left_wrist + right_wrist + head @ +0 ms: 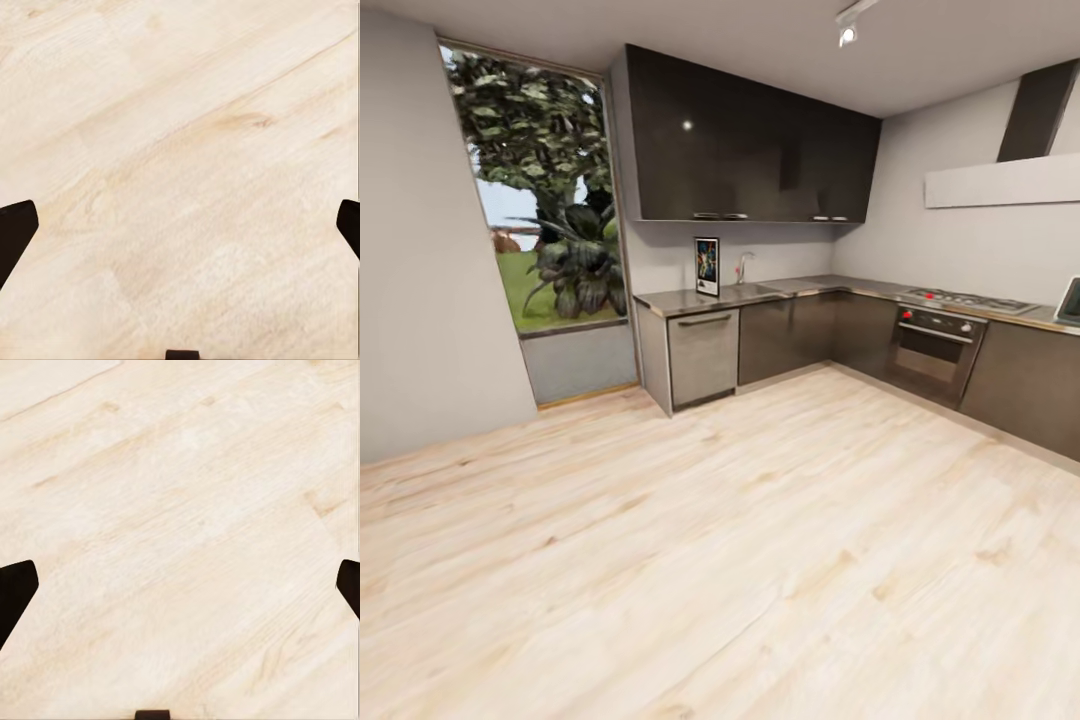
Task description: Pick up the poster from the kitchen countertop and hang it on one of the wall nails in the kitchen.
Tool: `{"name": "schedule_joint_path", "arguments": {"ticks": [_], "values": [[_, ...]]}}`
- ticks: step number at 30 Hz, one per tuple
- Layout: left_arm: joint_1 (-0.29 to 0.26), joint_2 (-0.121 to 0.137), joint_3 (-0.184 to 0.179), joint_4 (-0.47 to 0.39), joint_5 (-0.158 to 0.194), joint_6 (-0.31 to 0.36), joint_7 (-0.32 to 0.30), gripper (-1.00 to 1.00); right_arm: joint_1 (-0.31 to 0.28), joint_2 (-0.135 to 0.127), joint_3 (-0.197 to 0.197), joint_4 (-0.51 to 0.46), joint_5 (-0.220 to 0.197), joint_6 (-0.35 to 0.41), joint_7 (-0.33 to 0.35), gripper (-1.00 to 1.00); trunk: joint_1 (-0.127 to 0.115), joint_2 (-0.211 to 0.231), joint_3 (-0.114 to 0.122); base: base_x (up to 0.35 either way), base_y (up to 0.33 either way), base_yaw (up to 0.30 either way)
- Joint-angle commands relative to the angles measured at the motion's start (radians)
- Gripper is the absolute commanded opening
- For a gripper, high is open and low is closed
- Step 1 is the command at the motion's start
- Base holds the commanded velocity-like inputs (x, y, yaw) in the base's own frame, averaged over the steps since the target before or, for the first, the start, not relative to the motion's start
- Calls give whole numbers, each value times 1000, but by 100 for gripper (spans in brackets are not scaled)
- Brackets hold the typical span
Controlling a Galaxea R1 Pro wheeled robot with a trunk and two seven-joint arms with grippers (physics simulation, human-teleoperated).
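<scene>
Head view: kitchen seen from across a stretch of pale wood floor (pixel 740 560). The poster (pixel 707 266) stands upright on the kitchen countertop (pixel 800 288), near its left end, at an angle to the grey wall, white border and dark colourful print facing the room. Slim tap (pixel 741 266) and inset sink (pixel 752 290) just beside it to the right. Worktop runs right, turns the corner, carries a hob (pixel 965 299) with red knobs; oven (pixel 930 350) set below it. Steel-fronted dishwasher (pixel 703 356) under the poster's end of the counter. Dark glossy wall cabinets (pixel 750 150) overhead; extractor hood (pixel 1005 175) at right. Tall window (pixel 540 190) left of the cabinets, tree and leafy plant outside. No nail head can be made out on the walls at this range.

Left wrist view: left gripper (pixel 180 225) over bare floorboards, dark fingertips (pixel 15 232) at opposite edges of the frame, spread wide, nothing between them.

Right wrist view: right gripper (pixel 180 585) likewise, fingertips (pixel 15 592) wide apart over wood grain, holding nothing
</scene>
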Motion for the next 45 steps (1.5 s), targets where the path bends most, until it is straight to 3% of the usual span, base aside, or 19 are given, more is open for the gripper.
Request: {"name": "schedule_joint_path", "arguments": {"ticks": [1,45], "values": [[0,0,1,-1,0,-2,0,100,-1,0,1,1,1,-3,0,100,1,0,-1,314,-163,0],[0,0,1,-1,0,-2,0,100,-1,3,3,1,0,-4,0,100,1,0,-1,286,-212,0]]}}
